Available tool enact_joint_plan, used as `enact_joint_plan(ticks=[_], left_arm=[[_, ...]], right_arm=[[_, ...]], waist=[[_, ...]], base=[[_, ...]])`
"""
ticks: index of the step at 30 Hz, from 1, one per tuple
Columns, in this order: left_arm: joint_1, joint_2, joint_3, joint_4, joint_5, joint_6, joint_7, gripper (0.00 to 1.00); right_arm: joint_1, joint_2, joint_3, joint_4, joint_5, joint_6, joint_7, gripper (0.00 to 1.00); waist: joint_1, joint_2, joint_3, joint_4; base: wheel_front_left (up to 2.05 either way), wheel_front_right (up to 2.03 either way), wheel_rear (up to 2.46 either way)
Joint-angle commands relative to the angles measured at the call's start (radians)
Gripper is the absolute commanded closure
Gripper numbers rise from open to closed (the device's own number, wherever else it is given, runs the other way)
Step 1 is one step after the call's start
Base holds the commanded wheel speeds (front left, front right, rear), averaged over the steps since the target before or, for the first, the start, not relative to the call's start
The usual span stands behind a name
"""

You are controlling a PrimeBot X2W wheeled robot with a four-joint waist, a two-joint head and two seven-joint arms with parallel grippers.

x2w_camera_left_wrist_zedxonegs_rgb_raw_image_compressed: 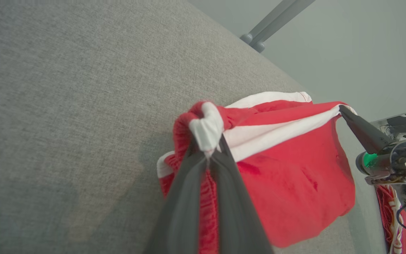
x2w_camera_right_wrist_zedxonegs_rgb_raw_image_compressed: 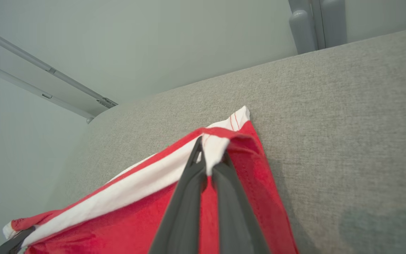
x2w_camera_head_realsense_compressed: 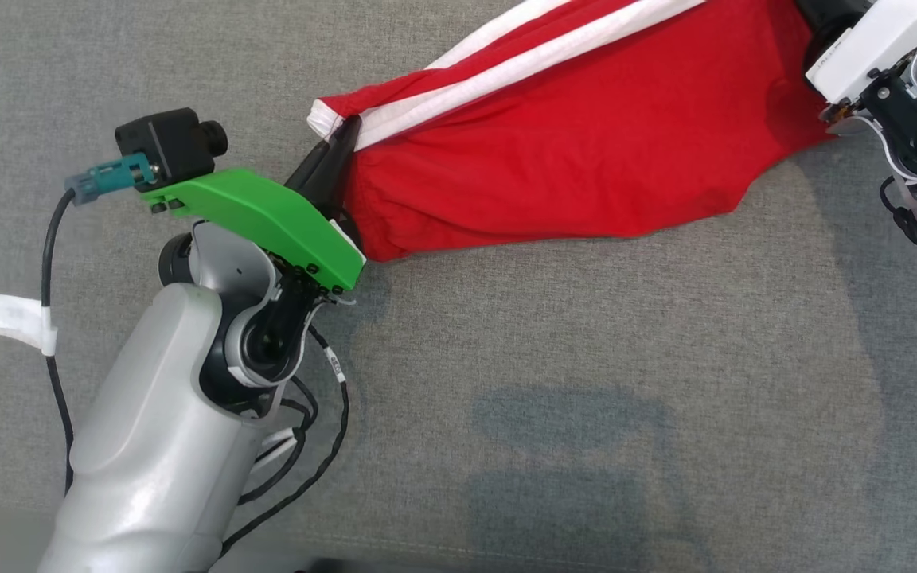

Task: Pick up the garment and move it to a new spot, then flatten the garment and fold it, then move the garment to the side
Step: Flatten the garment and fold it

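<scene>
Head view: left gripper point(x2w_camera_head_realsense_compressed: 345, 142) clamped shut on the white-banded left end of the garment point(x2w_camera_head_realsense_compressed: 570, 151). Red with two white stripes, pulled taut up and rightward to the right arm point(x2w_camera_head_realsense_compressed: 876, 40) at the frame's corner, lower edge sagging over the grey surface point(x2w_camera_head_realsense_compressed: 586, 398); touching it or not, cannot tell. Around the left wrist: green bracket point(x2w_camera_head_realsense_compressed: 267, 215), black camera point(x2w_camera_head_realsense_compressed: 172, 142), cable point(x2w_camera_head_realsense_compressed: 51, 263) bound with white tape point(x2w_camera_head_realsense_compressed: 5, 317), and a small white tag point(x2w_camera_head_realsense_compressed: 333, 368), too small to read. Faint lettering on the right arm's white shell, unreadable.

Left wrist view: own fingers pressed together on a bunched white-and-red corner, the rest hanging away to the right. Across the cloth, right gripper point(x2w_camera_left_wrist_zedxonegs_rgb_raw_image_compressed: 342, 110) closed on the far striped corner, with a green light point(x2w_camera_left_wrist_zedxonegs_rgb_raw_image_compressed: 368, 159) glowing behind it. Past the surface's far edge, a grey post point(x2w_camera_left_wrist_zedxonegs_rgb_raw_image_compressed: 259, 37). At the lower right edge, another bit of red-and-white cloth point(x2w_camera_left_wrist_zedxonegs_rgb_raw_image_compressed: 388, 215).

Right wrist view: own fingers shut on the white stripe near a corner, a white tip poking up beyond them. At the lower left, the left gripper's dark tip on the other end. Behind the surface, grey posts and a rail point(x2w_camera_right_wrist_zedxonegs_rgb_raw_image_compressed: 48, 70) along a pale wall.
</scene>
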Motion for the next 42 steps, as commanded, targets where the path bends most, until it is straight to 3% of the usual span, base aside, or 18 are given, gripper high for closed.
enact_joint_plan(ticks=[1, 10, 11, 13, 14, 15, 16, 23, 29, 32, 37, 42], left_arm=[[-0.026, 0.009, 0.002, 0.019, 0.017, 0.003, 0.002, 1.00], [-0.067, -0.002, -0.016, 0.089, 0.016, -0.005, 0.024, 1.00], [-0.070, -0.004, -0.019, 0.096, 0.017, -0.005, 0.028, 0.89], [-0.076, -0.007, -0.027, 0.107, 0.016, -0.006, 0.034, 0.47], [-0.080, -0.008, -0.031, 0.111, 0.019, -0.006, 0.036, 0.00], [-0.083, -0.011, -0.032, 0.113, 0.020, -0.003, 0.038, 0.00], [-0.084, -0.014, -0.035, 0.115, 0.020, -0.002, 0.039, 0.00], [-0.083, -0.022, -0.036, 0.115, 0.021, -0.004, 0.026, 0.00], [-0.055, 0.022, -0.029, 0.075, 0.068, -0.021, -0.041, 0.00], [-0.024, 0.076, -0.047, 0.016, 0.144, -0.035, -0.106, 0.00], [0.051, 0.146, -0.067, -0.091, 0.265, -0.004, -0.215, 0.00], [0.108, 0.180, -0.084, -0.142, 0.338, 0.014, -0.290, 0.00]], right_arm=[[-0.026, -0.004, 0.010, 0.021, -0.016, 0.000, 0.014, 1.00], [-0.076, 0.013, 0.065, 0.094, -0.066, 0.000, 0.055, 1.00], [-0.081, 0.014, 0.069, 0.100, -0.069, 0.000, 0.057, 1.00], [-0.087, 0.021, 0.079, 0.113, -0.078, 0.000, 0.064, 1.00], [-0.091, 0.023, 0.085, 0.119, -0.086, 0.000, 0.065, 0.75], [-0.098, 0.026, 0.090, 0.126, -0.091, 0.000, 0.063, 0.21], [-0.102, 0.030, 0.092, 0.134, -0.092, 0.000, 0.067, 0.00], [-0.130, 0.034, 0.091, 0.172, -0.109, 0.000, 0.049, 0.00], [-0.143, 0.005, 0.101, 0.194, -0.153, 0.000, 0.006, 0.00], [-0.128, -0.018, 0.149, 0.203, -0.200, 0.000, 0.057, 0.00], [-0.101, -0.061, 0.203, 0.202, -0.230, 0.000, 0.185, 0.00], [-0.094, -0.073, 0.189, 0.197, -0.230, 0.000, 0.262, 0.00]], waist=[[0.0000, -0.0001, -0.001, 0.001], [0.0000, -0.0001, -0.006, 0.004], [0.0000, -0.0001, -0.007, 0.004], [0.0000, -0.0001, -0.009, 0.005], [0.0000, -0.0001, -0.010, 0.005], [0.0000, -0.0001, -0.012, 0.006], [0.0000, -0.0001, -0.014, 0.006], [0.0000, -0.0001, -0.030, 0.011], [0.0000, -0.0001, -0.051, 0.007], [0.0000, -0.0001, -0.067, 0.002], [0.0000, -0.0001, -0.081, 0.013], [0.0000, -0.0001, -0.071, 0.045]], base=[[0.00, 0.00, 0.00], [0.00, 0.00, 0.00], [0.00, 0.00, 0.00], [0.00, 0.00, 0.00], [0.00, 0.00, 0.00], [0.00, 0.00, 0.00], [0.00, 0.00, 0.00], [0.00, 0.00, 0.00], [0.00, 0.00, 0.00], [0.00, 0.00, 0.00], [0.00, 0.00, 0.00], [0.00, 0.00, 0.00]])
